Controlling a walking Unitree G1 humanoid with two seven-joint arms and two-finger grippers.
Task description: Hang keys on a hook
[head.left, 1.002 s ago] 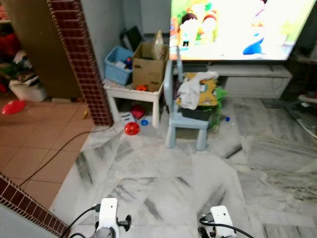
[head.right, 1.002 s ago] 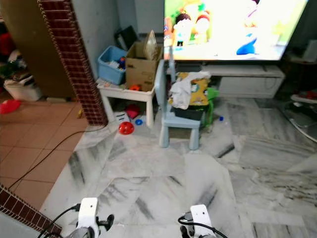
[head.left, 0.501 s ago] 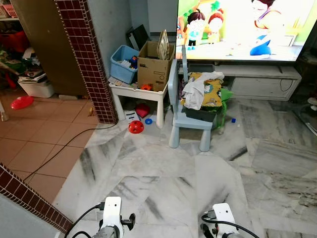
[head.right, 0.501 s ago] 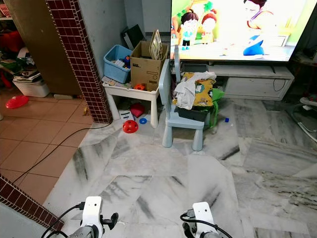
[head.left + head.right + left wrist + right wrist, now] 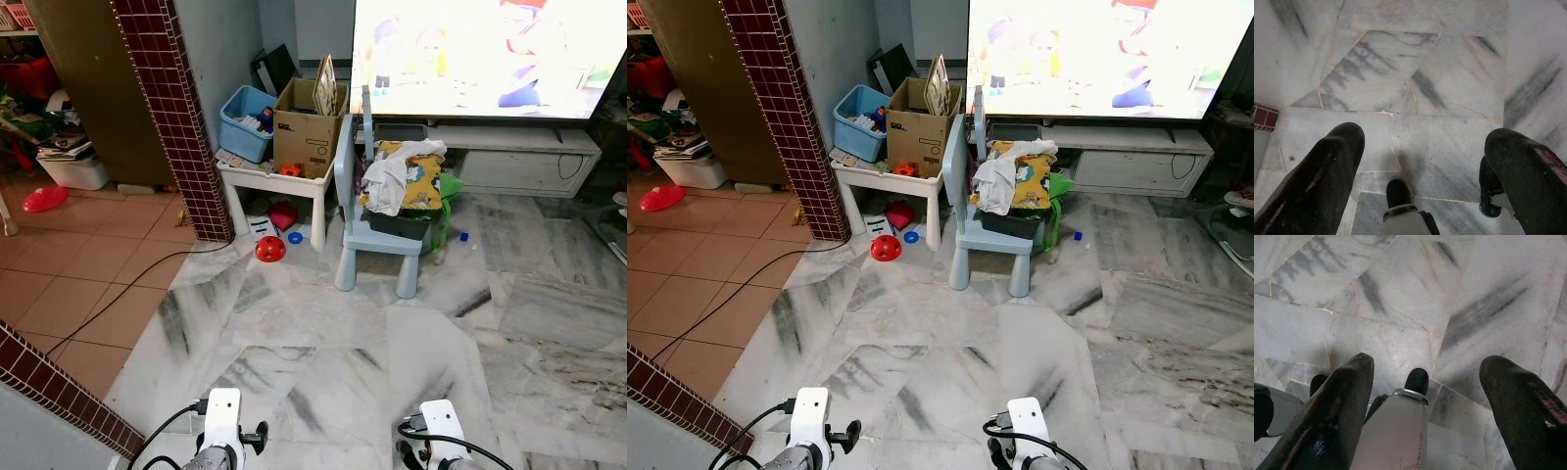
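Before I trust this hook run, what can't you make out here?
- Keys, hook: none identifiable; grippers hold nothing.
- Blue bin contents: too small.
- Cardboard box inside: hidden by its walls.
- Left gripper, right gripper: head views cut them off.

white wrist blocks [image 5: 220,416] trailing black cables [image 5: 162,431]; thick black fingers [image 5: 1317,181] with scuffed reddish marks.

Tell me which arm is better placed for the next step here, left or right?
Neither has a visible edge. The left hand and right hand both hang low, open and empty, over the marble floor, about level with each other.
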